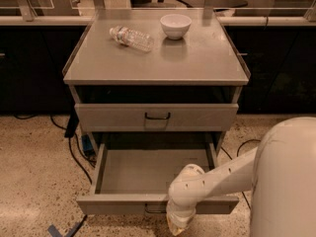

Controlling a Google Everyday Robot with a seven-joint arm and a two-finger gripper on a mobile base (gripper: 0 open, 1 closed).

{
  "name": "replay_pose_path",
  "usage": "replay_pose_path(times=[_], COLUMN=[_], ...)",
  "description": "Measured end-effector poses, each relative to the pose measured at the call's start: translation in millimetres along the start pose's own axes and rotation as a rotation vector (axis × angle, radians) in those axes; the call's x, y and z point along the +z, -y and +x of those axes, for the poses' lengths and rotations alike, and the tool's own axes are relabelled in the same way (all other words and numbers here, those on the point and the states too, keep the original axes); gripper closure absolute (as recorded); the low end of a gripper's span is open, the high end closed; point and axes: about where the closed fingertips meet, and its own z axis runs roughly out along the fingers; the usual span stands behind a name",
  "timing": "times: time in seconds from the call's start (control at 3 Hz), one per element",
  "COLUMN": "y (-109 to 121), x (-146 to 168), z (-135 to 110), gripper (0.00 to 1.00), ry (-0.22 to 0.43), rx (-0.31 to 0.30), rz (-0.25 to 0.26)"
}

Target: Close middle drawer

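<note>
Speckled floor (pixel 34 167) spread under a grey cabinet (pixel 163 63) that filled the middle of the view. At 4 o'clock bulked the robot's white body (pixel 289 181), its arm (pixel 217 177) reaching toward 6 o'clock. The middle drawer (pixel 148 171) stood pulled far out at 6 o'clock, below the upper drawer (pixel 118 116). On the cabinet top, toward 12 o'clock, sat a white bowl (pixel 176 25), with a plastic bottle (pixel 131 37) lying on its side at the bowl's 8 o'clock. The gripper (pixel 176 223) hung against the drawer's front panel, beside the handle – open or closed, it could not be told.
</note>
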Motion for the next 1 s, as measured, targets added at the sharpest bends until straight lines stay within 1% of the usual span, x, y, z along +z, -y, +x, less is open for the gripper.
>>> replay_pose_path(times=[0.33,0.67,1.0], y=[3.2,9.5,23.0], x=[0.4,-0.9,-2.1], z=[8.4,21.4,38.2], gripper=[1.00,1.00,1.00], ry=[-0.016,-0.071,-0.147], rx=[-0.012,-0.035,-0.046], rz=[0.024,0.057,0.095])
